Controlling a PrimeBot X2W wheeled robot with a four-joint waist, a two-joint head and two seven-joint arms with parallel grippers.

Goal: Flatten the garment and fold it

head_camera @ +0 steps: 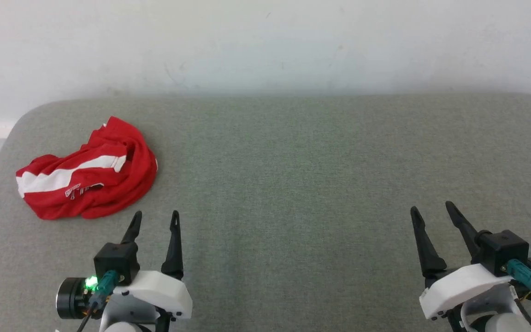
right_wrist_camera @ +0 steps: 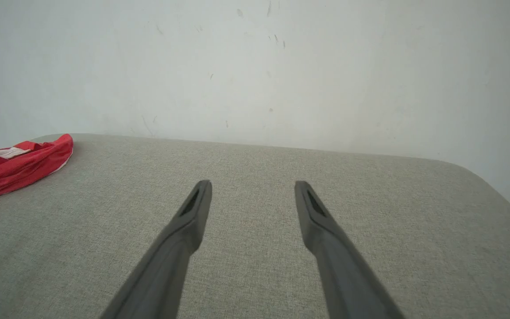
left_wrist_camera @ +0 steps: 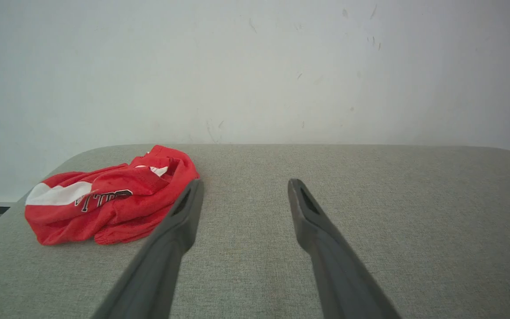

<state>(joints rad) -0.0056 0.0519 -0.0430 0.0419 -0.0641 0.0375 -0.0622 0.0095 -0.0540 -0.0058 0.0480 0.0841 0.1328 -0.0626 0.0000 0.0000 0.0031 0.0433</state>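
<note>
Head view. Shows the garment [head_camera: 88,170] bunched in a red heap on the grey padded table [head_camera: 293,184], left side, approx. midway btw near and far edges. Shows a white band [head_camera: 62,177] across the heap and a bit of lettering [head_camera: 79,190] below it, too creased to read. Puts the left gripper [head_camera: 156,213] at lower left, just near-right of the heap, not touching it; fingers apart w/ a moderate gap, nothing btw them. Puts the right gripper [head_camera: 432,207] at lower right, well apart from the garment, fingers likewise spread and empty, over bare table. Has a pale wall [head_camera: 265,41] behind the far edge.

Left wrist view. Looks along the left gripper [left_wrist_camera: 245,182], jaws spread wide, holding nothing. Shows the garment [left_wrist_camera: 104,199] to the left, crumpled, w/ white band [left_wrist_camera: 58,194] and partial black-and-white lettering [left_wrist_camera: 104,197] on top. Overlaps the heap's right edge w/ the left finger [left_wrist_camera: 177,221] in the pic; cannot tell contact from here.

Right wrist view. Looks along the right gripper [right_wrist_camera: 252,183], fingers spread, empty, bare table [right_wrist_camera: 370,221] under and ahead. Catches the garment [right_wrist_camera: 20,166] at the far left of the pic, cut off by the frame, well apart from the fingers. Not flattened, not folded yet.
</note>
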